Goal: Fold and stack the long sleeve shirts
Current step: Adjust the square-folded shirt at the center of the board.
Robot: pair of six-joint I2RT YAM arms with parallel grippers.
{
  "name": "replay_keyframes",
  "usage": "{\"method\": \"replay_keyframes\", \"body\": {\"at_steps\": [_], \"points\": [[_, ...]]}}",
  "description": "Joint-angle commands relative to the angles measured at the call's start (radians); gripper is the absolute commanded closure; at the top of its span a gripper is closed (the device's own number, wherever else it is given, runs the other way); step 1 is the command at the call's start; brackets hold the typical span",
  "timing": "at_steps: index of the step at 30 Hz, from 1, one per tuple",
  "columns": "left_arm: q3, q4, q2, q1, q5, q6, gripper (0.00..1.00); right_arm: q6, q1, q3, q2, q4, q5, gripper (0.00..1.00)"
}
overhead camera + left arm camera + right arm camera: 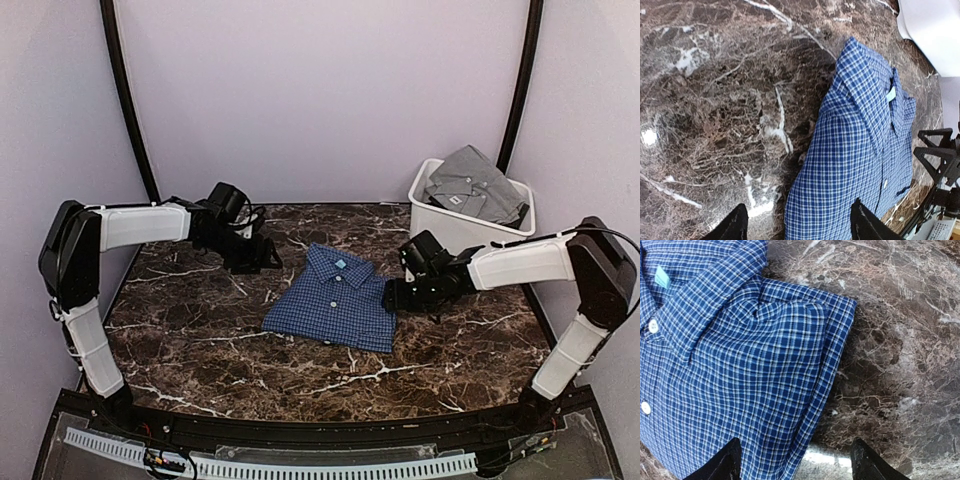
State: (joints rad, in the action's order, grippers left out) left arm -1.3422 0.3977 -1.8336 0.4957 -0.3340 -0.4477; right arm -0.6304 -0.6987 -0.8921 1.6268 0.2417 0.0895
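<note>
Caller: navy checked shirt [335,300] is placed where?
Spotter: folded at centre, flanked by left gripper [268,256] and right gripper [393,294]; both spread wide, nothing gripped; grey shirt [472,185] is seen in white bin [450,230], nearest right gripper.

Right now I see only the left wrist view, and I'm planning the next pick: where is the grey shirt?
Observer: The grey shirt lies in the white bin at the far right corner of the table.
Operator: Is the right end effector gripping the blue shirt?
Observer: No. It is open beside the shirt's folded edge, gripping nothing.
</note>
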Motion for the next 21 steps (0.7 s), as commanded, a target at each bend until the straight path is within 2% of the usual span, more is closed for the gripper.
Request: {"method": "replay_keyframes", "body": {"at_steps": [1,8,13,18,21], "points": [[0.039,-0.024,-0.026,-0.006,-0.133,0.054,0.31,-0.014,-0.015,-0.043,0.056,0.0,0.039,0.28],[0.095,-0.089,-0.087,-0.004,-0.205,0.022,0.3,-0.018,-0.039,-0.091,0.138,0.029,0.075,0.3],[0.116,-0.12,-0.109,0.041,-0.207,0.004,0.3,-0.027,-0.072,-0.111,0.175,0.052,0.095,0.35],[0.126,-0.145,-0.13,0.105,-0.196,-0.036,0.35,-0.031,-0.099,-0.155,0.204,0.078,0.111,0.46],[0.126,-0.171,-0.134,0.131,-0.193,-0.07,0.47,-0.024,-0.104,-0.183,0.216,0.082,0.103,0.57]]}}
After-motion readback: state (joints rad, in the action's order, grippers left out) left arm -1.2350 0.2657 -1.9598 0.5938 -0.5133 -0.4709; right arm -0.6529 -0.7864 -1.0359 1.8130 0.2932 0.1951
